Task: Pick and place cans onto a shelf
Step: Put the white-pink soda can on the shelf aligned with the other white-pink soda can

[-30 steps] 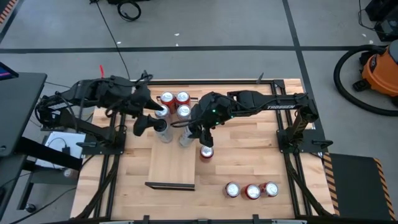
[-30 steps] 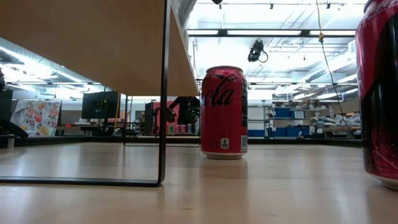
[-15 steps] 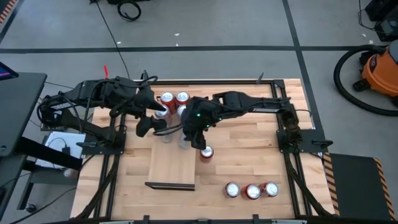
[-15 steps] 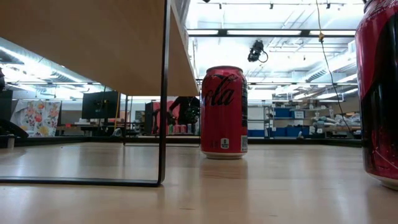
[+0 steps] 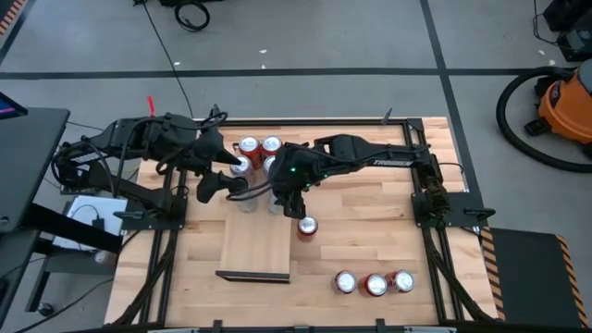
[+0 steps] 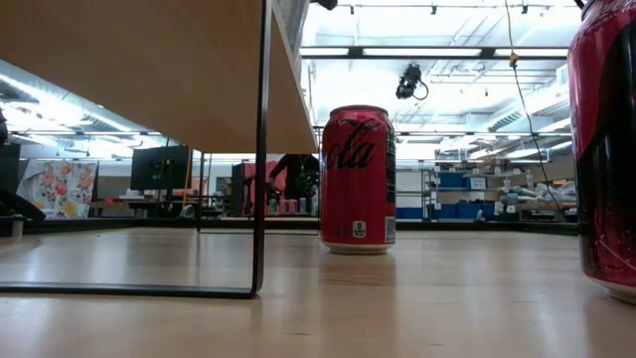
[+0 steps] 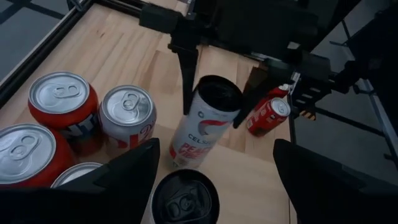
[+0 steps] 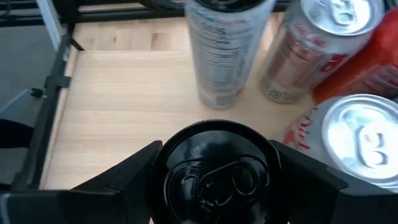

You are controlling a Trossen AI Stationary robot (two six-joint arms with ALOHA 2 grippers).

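Observation:
Two tall white cans with black tops stand upright on the shelf (image 5: 254, 245). My right gripper (image 8: 214, 149) is open, with a finger on either side of one of them (image 7: 208, 121) near its top; I see no plain touch. The other white can (image 7: 186, 198) stands between the wide-apart fingers of my open left gripper (image 5: 231, 185), untouched. Several red and silver cans (image 5: 259, 153) stand bunched at the shelf's far end. One red can (image 5: 306, 225) stands on the table beside the shelf.
Three more cans (image 5: 374, 283) stand in a row at the table's near right. The low view shows the shelf's underside (image 6: 129, 60), its dark rail (image 6: 262, 149) and a red can (image 6: 357, 179) on the table. The shelf's near half is bare wood.
My right gripper has moved only a little, close by the white can on the shelf, and has turned slightly. Both white cans have stayed in place.

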